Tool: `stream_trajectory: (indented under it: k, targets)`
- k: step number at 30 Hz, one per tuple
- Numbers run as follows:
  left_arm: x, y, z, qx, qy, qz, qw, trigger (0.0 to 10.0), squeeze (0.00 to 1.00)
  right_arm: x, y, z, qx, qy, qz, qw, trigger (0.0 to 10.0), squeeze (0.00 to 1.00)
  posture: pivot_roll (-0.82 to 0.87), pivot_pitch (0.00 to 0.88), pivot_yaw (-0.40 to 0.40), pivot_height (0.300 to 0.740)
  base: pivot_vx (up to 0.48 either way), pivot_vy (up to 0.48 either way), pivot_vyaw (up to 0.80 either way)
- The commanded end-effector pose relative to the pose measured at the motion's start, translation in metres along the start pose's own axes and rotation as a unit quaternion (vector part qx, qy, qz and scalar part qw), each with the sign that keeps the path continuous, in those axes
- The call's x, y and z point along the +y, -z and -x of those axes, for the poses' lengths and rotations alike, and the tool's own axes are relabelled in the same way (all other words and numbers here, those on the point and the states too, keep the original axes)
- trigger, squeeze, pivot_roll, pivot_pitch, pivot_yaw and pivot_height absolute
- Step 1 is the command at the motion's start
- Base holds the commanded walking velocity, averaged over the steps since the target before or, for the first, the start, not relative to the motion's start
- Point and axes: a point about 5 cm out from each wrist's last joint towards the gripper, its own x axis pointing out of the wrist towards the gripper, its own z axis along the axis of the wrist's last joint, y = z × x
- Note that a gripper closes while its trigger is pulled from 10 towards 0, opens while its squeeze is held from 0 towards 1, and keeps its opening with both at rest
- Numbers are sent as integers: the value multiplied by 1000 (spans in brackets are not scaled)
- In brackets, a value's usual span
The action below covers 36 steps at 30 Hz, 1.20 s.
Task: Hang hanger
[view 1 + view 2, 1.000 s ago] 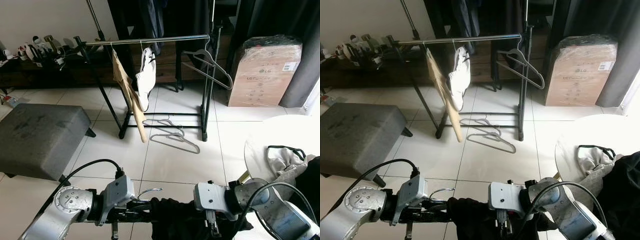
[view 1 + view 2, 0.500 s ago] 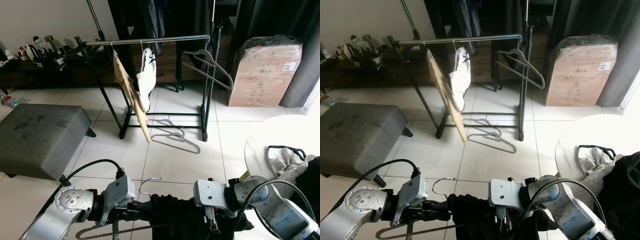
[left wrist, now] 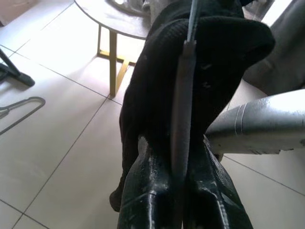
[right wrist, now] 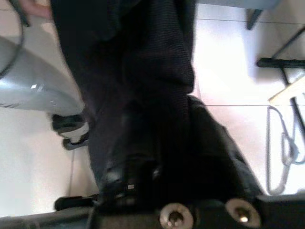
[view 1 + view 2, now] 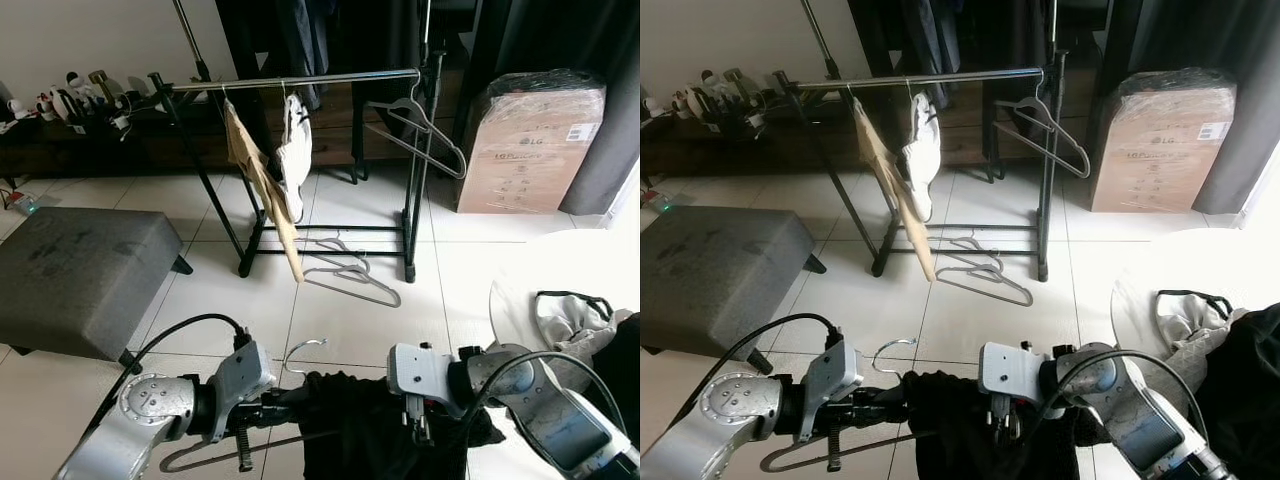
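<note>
Grey hanger (image 5: 262, 418) draped with a black garment (image 5: 385, 428), held low, well short of the clothes rack (image 5: 300, 82). Left pincer (image 3: 177, 157) clamped on the hanger's bar, fingers together around it. Right pincer (image 5: 425, 425) buried in the black cloth; cannot tell whether apart or together. Beyond, beneath the rack, spare hangers (image 5: 350, 275) on the tiled floor; left of the rack, a grey ottoman (image 5: 80, 270); right of it, a cardboard box (image 5: 530, 140).

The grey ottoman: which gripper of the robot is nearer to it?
Left. The left gripper holds the hanger just right of the grey ottoman; the right gripper grips the black garment farther right.
</note>
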Motion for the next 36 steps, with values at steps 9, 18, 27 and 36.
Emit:
stream_trajectory:
  k: [9, 18, 27, 36]
  targets:
    - [8, -4, 0, -22, -32, 1, 999, 0, 0, -7, -5, 11, -4, 62, 4, 998, 10000, 0, -167, 150, 133, 740, 0, 0, 0]
    - [6, -1, -2, -17, -25, 3, 1000, 0, 0, -8, -7, 26, -3, 59, 2, 998, 10000, 1000, -177, 151, 134, 740, 0, 0, 0]
    - [2, 4, -1, 1, -2, 5, 1000, 0, 0, -22, -9, 41, -5, 103, 1, 995, 10000, 1000, -183, 145, 134, 740, 0, 0, 0]
    - [19, -1, -2, -22, -77, -8, 997, 0, 0, -15, 2, 55, 39, 192, -58, 979, 10000, 0, -182, 154, 130, 740, 0, 0, 0]
